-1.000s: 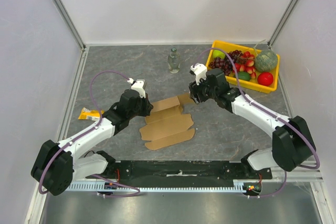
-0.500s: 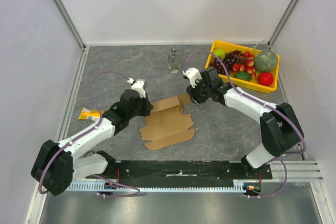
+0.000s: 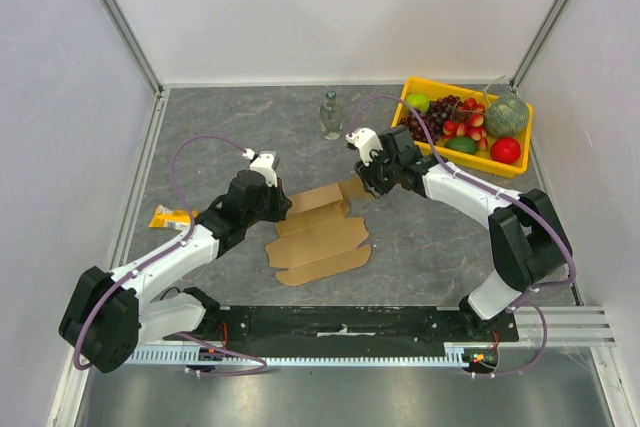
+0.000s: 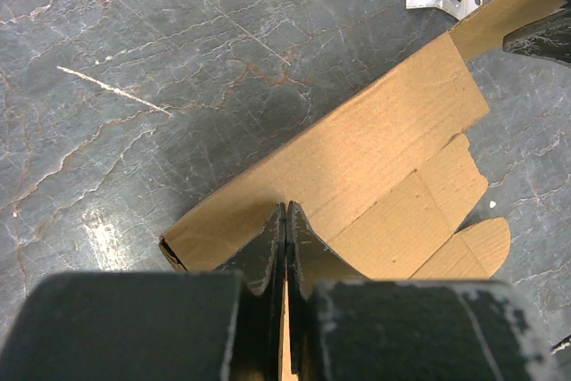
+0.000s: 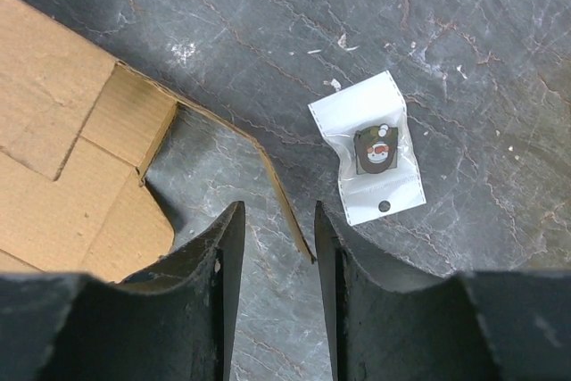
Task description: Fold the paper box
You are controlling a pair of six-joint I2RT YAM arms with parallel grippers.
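While the left gripper (image 3: 270,197) is pinched shut on a raised edge of the cardboard box (image 3: 318,237), the box lies mostly flat in the middle of the table (image 3: 450,247). Its long axis runs from near-left to far-right. The right gripper (image 5: 278,220), nearer that far-right end, hangs half open astride the thin upturned flap (image 5: 272,176), gripping nothing yet. A small white packet (image 5: 368,147) lies just beyond.
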